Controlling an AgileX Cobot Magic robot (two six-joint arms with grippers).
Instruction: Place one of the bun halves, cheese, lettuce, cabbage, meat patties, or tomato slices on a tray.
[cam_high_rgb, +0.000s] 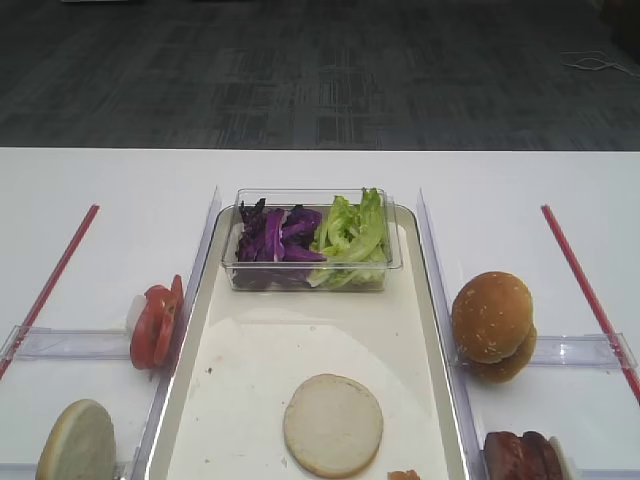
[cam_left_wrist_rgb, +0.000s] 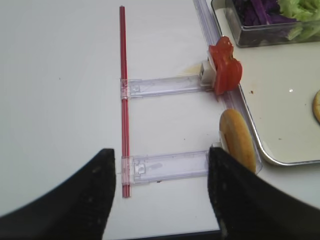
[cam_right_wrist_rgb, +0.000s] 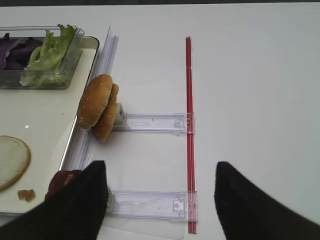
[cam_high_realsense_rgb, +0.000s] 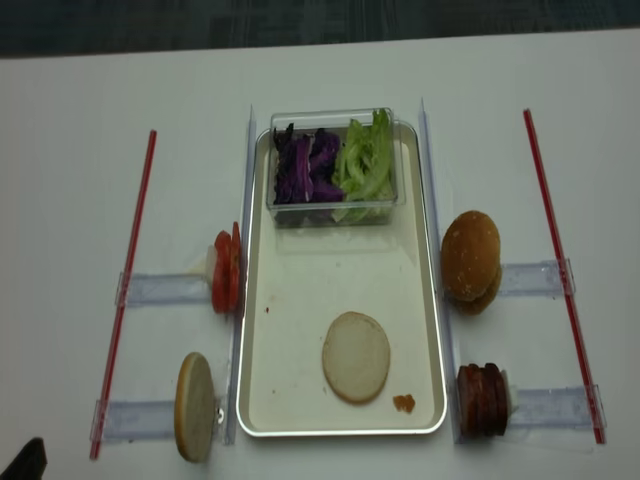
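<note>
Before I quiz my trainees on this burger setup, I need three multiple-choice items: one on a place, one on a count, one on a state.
1. Where is the flat bun half lying?
A. on the tray
B. in the tub
C. beside the patties

2. How many red strips lie on the table?
A. one
B. two
C. four

3. How is the left gripper?
A. shut on a tomato
B. holding lettuce
C. open, empty

Key: 1 A, the bun half rests on the tray's cream surface; 2 B, one strip left, one right; 3 C, its jaws stand wide apart over bare table.

White tabletop (cam_high_rgb: 320, 170), dark grey carpet floor (cam_high_rgb: 320, 70) beyond, even light
</note>
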